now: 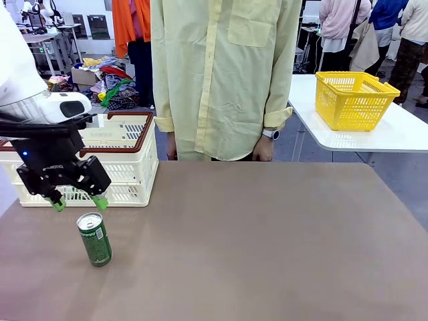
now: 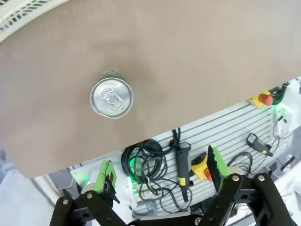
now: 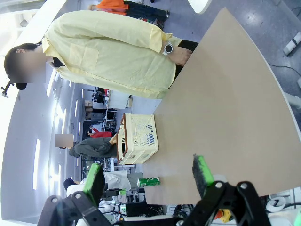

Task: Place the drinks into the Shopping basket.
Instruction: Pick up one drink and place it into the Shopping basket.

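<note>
**Green can upright on the table, both grippers open and empty**

Table (image 1: 267,241) of brown matte surface fills the scene, and everything below is placed against it. A person in a pale yellow button shirt (image 1: 221,73) stands at its far edge, a watch on one wrist, hands hanging just behind the table edge. On the far left corner of the table sits the large cream-white slotted plastic Shopping basket (image 1: 130,177) with its reddish-brown rim; what lies inside it cannot be made out. A smaller yellow mesh basket (image 1: 354,100) rests on a separate white table beyond the brown table's far right corner.

The left gripper (image 1: 79,202), black with green pads, hovers above the table's left side, just in front of the Shopping basket, jaws spread wide with nothing between them. The right gripper (image 3: 148,178) is likewise spread wide and empty, off the table's near edge.

The slim green metal drink can (image 1: 94,239) with a silver top stands upright on the table's left side, just below and slightly nearer than the left gripper, apart from its pads and outside the Shopping basket.
</note>
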You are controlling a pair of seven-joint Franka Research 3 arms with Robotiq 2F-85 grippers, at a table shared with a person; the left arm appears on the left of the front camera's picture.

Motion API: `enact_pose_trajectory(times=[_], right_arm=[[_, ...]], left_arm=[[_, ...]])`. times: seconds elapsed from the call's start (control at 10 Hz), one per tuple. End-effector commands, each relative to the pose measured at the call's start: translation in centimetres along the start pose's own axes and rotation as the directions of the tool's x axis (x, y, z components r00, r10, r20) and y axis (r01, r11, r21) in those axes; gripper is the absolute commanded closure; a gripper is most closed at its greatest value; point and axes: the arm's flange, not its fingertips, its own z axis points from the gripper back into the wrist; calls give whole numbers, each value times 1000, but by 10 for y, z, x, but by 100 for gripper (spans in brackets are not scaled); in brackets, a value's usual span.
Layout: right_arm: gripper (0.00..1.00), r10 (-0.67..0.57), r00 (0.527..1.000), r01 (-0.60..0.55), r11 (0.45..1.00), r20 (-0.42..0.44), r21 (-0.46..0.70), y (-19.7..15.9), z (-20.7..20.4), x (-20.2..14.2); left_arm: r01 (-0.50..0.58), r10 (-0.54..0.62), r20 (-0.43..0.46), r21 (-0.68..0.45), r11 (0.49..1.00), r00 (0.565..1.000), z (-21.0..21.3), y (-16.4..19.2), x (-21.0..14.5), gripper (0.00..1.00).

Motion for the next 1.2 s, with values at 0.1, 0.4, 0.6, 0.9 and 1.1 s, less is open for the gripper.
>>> enact_pose_trajectory(times=[0.1,0.4,0.6,0.9,1.1], right_arm=[[0,24,1000,-25,999,15,23,1,3,0],[0,24,1000,-25,999,15,23,1,3,0],[0,24,1000,-25,999,15,23,1,3,0],[0,24,1000,-25,999,15,23,1,3,0],[0,24,1000,-25,999,15,23,1,3,0]], left_arm=[[-86,85,14,119,989,996,-17,10,-4,0],[-163,155,85,111,980,984,-51,25,4,0],[-216,200,132,122,969,971,-75,26,14,0],[-269,255,104,166,949,961,-97,34,20,0],[-318,303,100,204,926,948,-104,44,20,0]])
